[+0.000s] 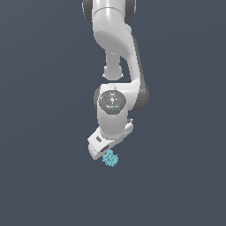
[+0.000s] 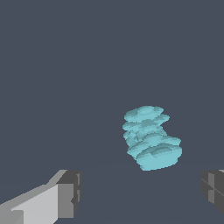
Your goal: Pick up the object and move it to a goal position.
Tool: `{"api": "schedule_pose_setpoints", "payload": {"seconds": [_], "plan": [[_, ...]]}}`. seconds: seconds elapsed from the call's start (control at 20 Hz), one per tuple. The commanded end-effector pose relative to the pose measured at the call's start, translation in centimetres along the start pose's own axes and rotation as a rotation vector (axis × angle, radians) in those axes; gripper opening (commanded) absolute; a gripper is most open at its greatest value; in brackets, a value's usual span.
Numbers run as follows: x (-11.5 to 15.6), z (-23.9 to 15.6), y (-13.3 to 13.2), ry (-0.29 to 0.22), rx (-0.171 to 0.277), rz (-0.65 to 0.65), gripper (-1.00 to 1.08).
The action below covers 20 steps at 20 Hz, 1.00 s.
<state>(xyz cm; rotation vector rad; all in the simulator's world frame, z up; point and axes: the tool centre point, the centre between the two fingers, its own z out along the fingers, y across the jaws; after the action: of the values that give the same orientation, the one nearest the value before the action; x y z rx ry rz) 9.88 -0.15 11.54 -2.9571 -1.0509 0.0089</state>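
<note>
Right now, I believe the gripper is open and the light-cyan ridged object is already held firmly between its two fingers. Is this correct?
Not quite. The gripper is open, but the light-cyan ridged object is not held. In the wrist view it lies apart from both fingers, ahead of the gap between them, touching neither. The rest of your statement is right.
</note>
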Motion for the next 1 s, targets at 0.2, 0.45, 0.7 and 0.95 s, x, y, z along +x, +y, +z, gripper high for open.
{"api": "schedule_pose_setpoints", "payload": {"seconds": [0.2,0.45,0.7,0.95], "plan": [[1.0,1.2,1.6,0.002,-0.003,-0.136,1.00],[1.4,1.8,2.4,0.003,-0.005,-0.198,1.00],[1.5,2.1,2.7,0.004,-0.005,-0.228,1.00],[1.5,2.3,2.7,0.003,-0.005,-0.226,1.00]]}}
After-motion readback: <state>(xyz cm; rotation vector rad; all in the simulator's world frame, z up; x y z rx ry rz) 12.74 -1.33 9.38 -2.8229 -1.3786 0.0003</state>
